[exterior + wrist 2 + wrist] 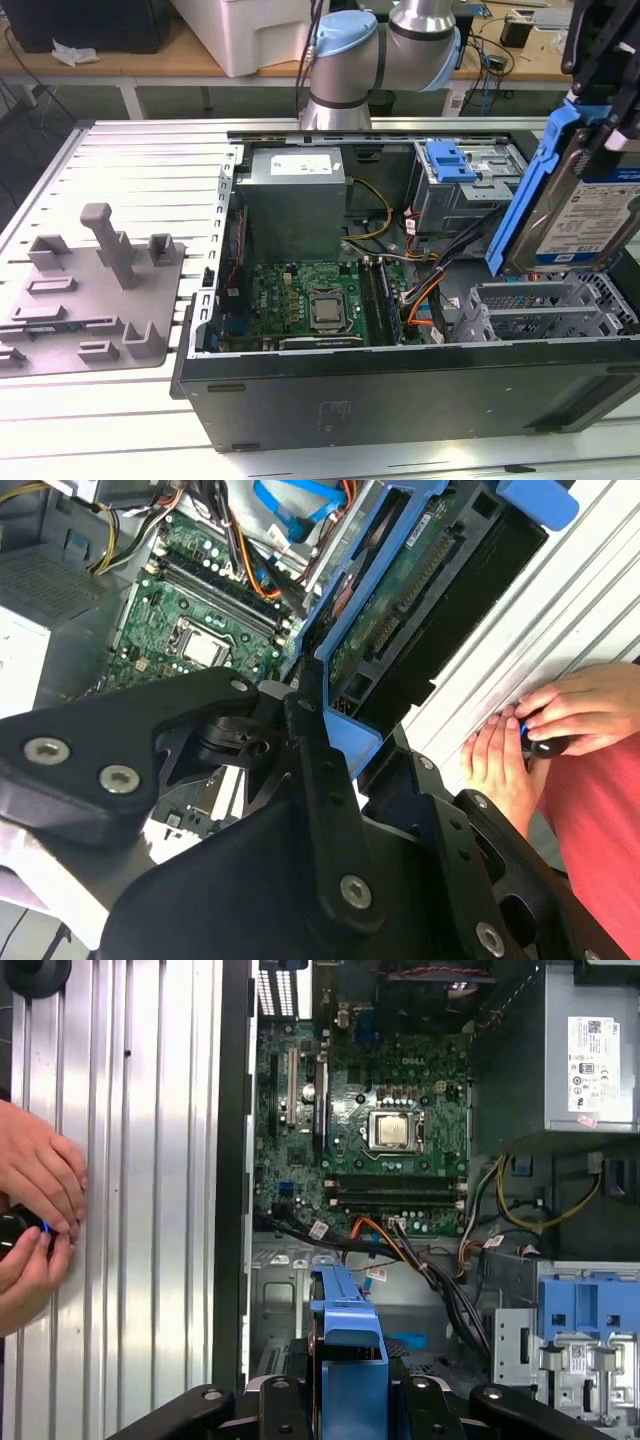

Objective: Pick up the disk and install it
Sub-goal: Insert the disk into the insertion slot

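Note:
My gripper is shut on the disk, a silver hard drive with a white-and-blue label in a blue plastic carrier frame. It hangs tilted on edge above the open computer case, at the exterior view's right, over the empty grey drive bays. In the second wrist view the disk shows its green circuit board side, clamped in the black gripper. The first wrist view looks down the blue carrier between the gripper fingers into the case.
Inside the case lie the green motherboard, a grey power-supply box, bundled cables and a drive cage with a light-blue latch plate. A grey fixture sits on the slatted table. A person's hands rest beside the case.

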Controlling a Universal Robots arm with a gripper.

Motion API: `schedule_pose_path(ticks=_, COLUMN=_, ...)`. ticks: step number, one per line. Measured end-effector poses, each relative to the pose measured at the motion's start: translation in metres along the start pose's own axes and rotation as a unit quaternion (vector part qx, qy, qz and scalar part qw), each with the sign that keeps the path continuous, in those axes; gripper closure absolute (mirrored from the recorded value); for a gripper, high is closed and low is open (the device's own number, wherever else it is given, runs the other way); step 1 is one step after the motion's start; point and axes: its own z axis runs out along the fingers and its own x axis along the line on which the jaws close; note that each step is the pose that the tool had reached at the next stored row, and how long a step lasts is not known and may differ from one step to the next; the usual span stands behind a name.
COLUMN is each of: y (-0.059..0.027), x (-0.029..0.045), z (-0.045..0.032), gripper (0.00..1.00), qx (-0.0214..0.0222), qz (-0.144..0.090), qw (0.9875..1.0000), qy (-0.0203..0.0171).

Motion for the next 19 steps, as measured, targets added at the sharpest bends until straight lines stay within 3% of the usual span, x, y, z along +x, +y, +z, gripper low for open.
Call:
schedule_pose_path(ticks=2, y=-0.0034, x=0.0008, z=0.0001, gripper=0.63, qx=0.0, qz=0.0, qw=1.0, qy=-0.0001)
schedule_pose_path(ticks=12, y=-0.0034, x=0.0008, z=0.0009, gripper=0.63, qx=0.0, qz=0.001, qw=1.0, qy=-0.0001)
schedule_pose_path(ticks=19, y=-0.0035, x=0.0008, z=0.0031, gripper=0.63, qx=0.0, qz=0.006, qw=1.0, qy=-0.0026)
